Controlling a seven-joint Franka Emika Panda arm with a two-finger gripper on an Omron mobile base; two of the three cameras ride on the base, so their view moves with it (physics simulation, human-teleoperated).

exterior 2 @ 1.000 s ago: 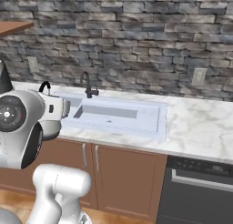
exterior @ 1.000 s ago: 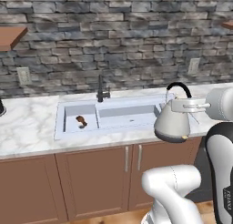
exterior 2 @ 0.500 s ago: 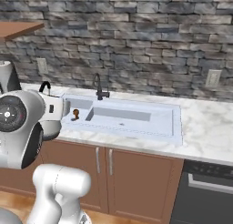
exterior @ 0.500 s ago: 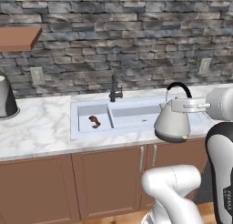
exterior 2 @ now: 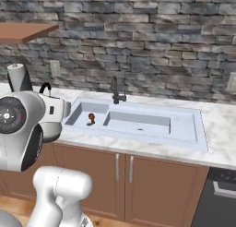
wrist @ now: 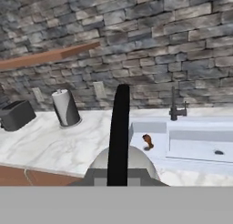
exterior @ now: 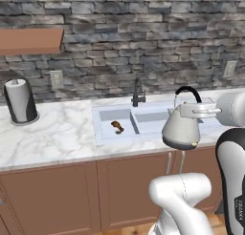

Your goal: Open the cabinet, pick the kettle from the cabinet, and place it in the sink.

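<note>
Item, kettle (exterior: 181,130): squat silver-grey cone with a thin black arched handle; hanging upright in the air over the front edge of the worktop (exterior: 52,136), at about 4 o'clock from the sink (exterior: 143,123) in the left base view; its base is sitting clear of the marble.

Item, gripper (exterior: 197,108): reaching in from 3 o'clock in the left base view; closed tight on the kettle's top at the handle; in the hand view the black handle (wrist: 119,132) is rising straight up the centre, with the grey dome of the kettle (wrist: 136,162) below it; the fingertips themselves are hidden there.

Item, sink: wide pale basin with a divider, set into the marble; a slim dark faucet (exterior: 138,92) is standing at its 12 o'clock edge; a small brown object (exterior: 116,126) is lying in the left compartment, too small to identify; the right compartment is showing a drain (exterior 2: 139,128) in the right base view.

Item, paper-towel roll (exterior: 19,101): grey upright cylinder in a dark holder, standing at 9 o'clock of the sink, well apart from it, near the stone wall.

Item, dark boxy appliance (wrist: 16,114): sitting at 9 o'clock of the roll in the hand view.

Item, reddish-brown wooden panel (exterior: 29,39): projecting at upper left above the roll.

Item, base cabinets (exterior: 134,186): brown doors with short silver handles, under the sink.
</note>
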